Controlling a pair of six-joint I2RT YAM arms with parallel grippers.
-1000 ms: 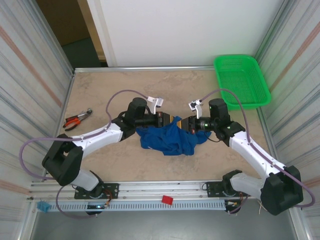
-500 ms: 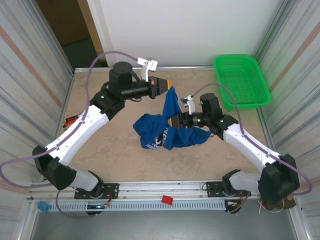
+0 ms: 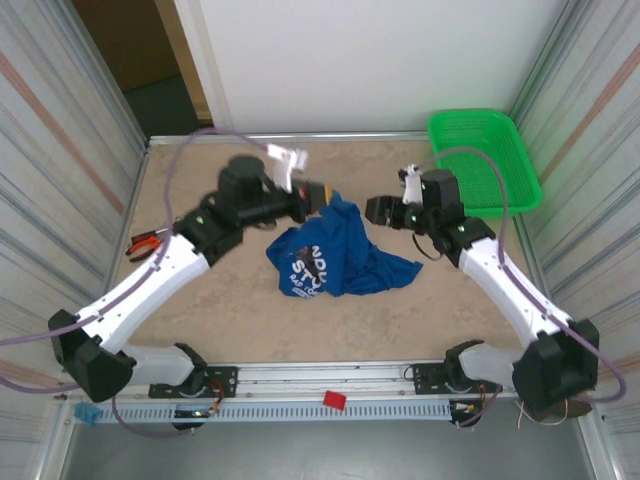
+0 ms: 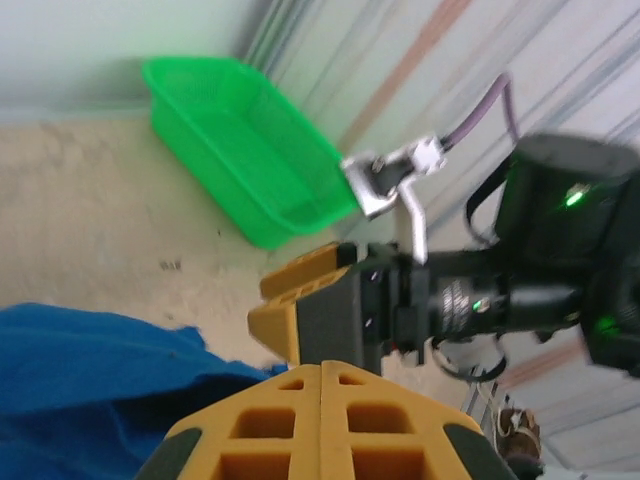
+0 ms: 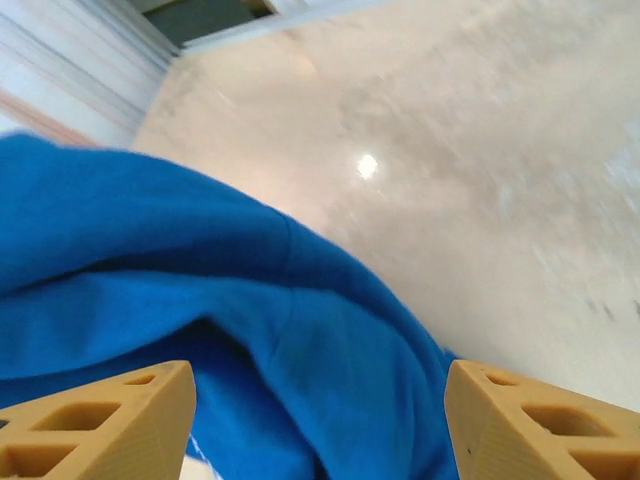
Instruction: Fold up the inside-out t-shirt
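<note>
Spreading step: the left gripper was clamped on the far edge of the shirt, heaped mid-table; the right gripper gaped empty just beside it. Next, it likely needed a second edge to pull the cloth flat

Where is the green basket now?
In the top view, the green basket sits at the far right corner of the table, beyond the right tool.
</note>
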